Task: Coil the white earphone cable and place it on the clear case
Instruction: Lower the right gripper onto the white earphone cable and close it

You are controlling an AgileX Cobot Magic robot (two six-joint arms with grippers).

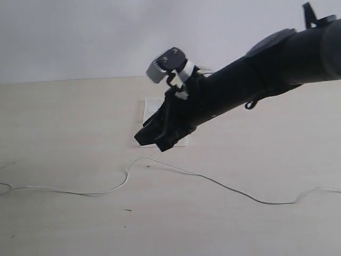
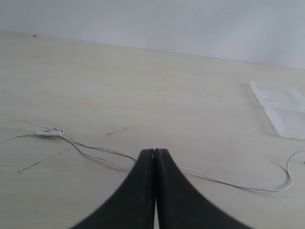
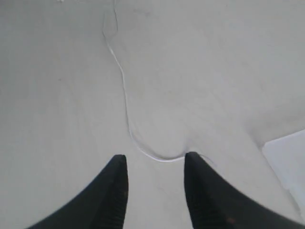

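1. Right jaws stand partly open and empty; the cable (image 3: 126, 98) loops just beyond their tips.
2. Judgement: lower straight down so the tips straddle that loop, because the thin wire lies flat on the desk (image 1: 64, 133).
3. Left jaws are pressed shut, nothing visibly held; the cable passes behind them.
4. Exterior view: the case (image 1: 150, 106) sits mid-frame, half hidden by the right arm (image 1: 240, 90); the uncoiled cable sprawls across the lower frame.
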